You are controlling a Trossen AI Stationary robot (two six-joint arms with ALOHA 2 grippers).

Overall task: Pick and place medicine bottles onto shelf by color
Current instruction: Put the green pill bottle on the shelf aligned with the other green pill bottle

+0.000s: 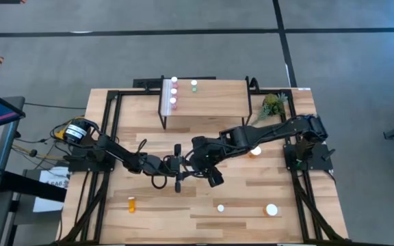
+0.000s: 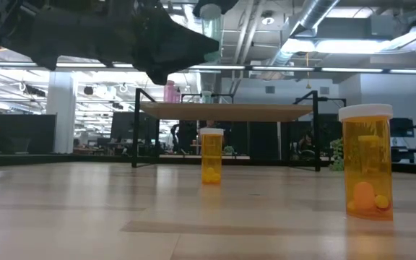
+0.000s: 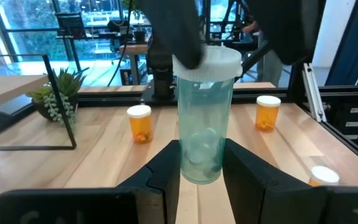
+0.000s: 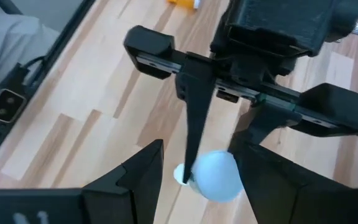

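My left gripper (image 3: 201, 163) is shut on a teal-green medicine bottle (image 3: 204, 124) with a white cap, held upright over the middle of the table (image 1: 195, 167). My right gripper (image 4: 197, 177) is open and reaches down from above. Its fingers (image 3: 185, 37) stand on either side of the bottle's cap (image 4: 219, 177); I cannot tell whether one touches it. The shelf (image 1: 211, 109) stands at the far edge. Pink bottles (image 1: 174, 91) stand along its white strip, with a teal one (image 1: 193, 85) beside them. My left gripper pinches the lower body of the teal-green bottle (image 3: 202, 168) between its two fingers. The fingers come in level from the table's left side. The bottle stands upright in the hold, cap up, clear of the tabletop.
Orange bottles stand on the table (image 1: 255, 152) (image 1: 271, 210) (image 1: 220, 208), and one lies near the front left (image 1: 132, 203). A small green plant (image 1: 272, 104) sits at the shelf's right end. Black frame rails run along the table's left and right sides.
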